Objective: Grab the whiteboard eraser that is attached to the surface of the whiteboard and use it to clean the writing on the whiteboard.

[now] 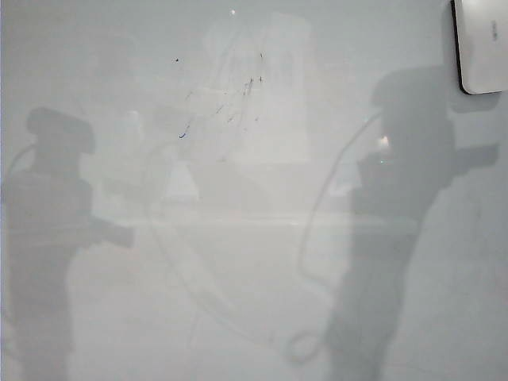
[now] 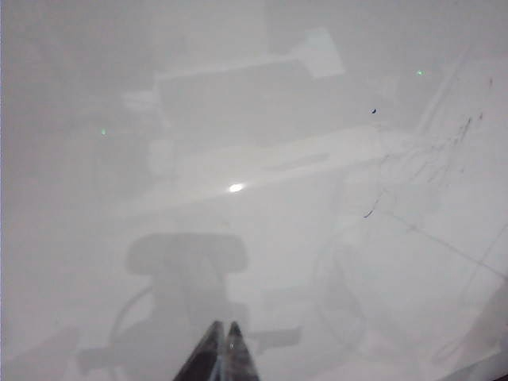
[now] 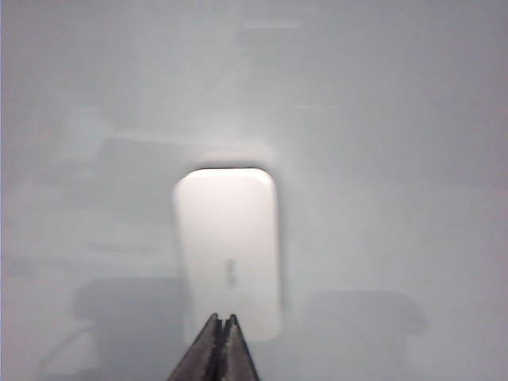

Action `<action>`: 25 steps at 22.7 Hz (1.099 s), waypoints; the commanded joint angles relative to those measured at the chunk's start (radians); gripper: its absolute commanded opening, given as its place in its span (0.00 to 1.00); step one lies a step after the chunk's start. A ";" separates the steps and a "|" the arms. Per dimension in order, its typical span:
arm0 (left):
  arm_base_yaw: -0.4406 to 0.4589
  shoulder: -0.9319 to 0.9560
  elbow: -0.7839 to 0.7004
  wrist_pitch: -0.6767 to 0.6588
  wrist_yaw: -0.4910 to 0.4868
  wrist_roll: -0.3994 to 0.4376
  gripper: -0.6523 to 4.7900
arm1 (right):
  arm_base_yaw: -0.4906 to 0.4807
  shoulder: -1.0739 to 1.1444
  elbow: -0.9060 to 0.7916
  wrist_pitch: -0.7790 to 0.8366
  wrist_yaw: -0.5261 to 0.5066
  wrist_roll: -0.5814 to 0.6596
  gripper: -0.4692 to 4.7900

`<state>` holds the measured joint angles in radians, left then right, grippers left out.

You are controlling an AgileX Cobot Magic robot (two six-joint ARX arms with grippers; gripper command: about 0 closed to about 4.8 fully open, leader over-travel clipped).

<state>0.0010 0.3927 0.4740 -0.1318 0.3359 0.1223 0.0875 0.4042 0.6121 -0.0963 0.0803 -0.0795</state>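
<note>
Right claw (image 3: pixel 221 321) pinched shut, empty; whiteboard eraser (image 3: pixel 228 250) straight ahead, long axis in line with it. Left claw (image 2: pixel 225 329) shut too, by the scribbles (image 2: pixel 444 151), farther from eraser

One whiteboard (image 1: pixel 254 302), one whiteboard eraser (image 3: pixel 228 246), two closed pincers: left pincer (image 2: pixel 225 332), right pincer (image 3: pixel 220 324).

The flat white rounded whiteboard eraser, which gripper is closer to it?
Right. The right gripper, shut, points at the flat white rounded whiteboard eraser just ahead. The left gripper, shut, faces the scribbled writing; no eraser in its view.
</note>
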 commanded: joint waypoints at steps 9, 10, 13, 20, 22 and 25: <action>-0.001 -0.002 -0.056 0.236 0.001 -0.145 0.11 | 0.001 -0.169 0.001 -0.159 -0.058 0.141 0.08; -0.001 -0.003 -0.067 0.259 0.000 -0.171 0.11 | 0.001 -0.174 0.001 -0.170 -0.056 0.141 0.08; -0.001 -0.003 -0.097 0.298 0.001 -0.213 0.11 | 0.001 -0.196 -0.010 -0.176 -0.057 0.141 0.08; -0.002 -0.034 -0.176 0.297 -0.003 -0.212 0.11 | 0.001 -0.325 -0.120 -0.188 -0.054 0.167 0.08; -0.002 -0.048 -0.214 0.298 -0.003 -0.212 0.11 | 0.001 -0.373 -0.169 -0.190 -0.055 0.191 0.08; -0.002 -0.073 -0.247 0.298 -0.002 -0.212 0.11 | 0.001 -0.403 -0.220 -0.187 -0.055 0.220 0.08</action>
<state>0.0010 0.3328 0.2337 0.1543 0.3359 -0.0856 0.0875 0.0032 0.4103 -0.2928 0.0238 0.1169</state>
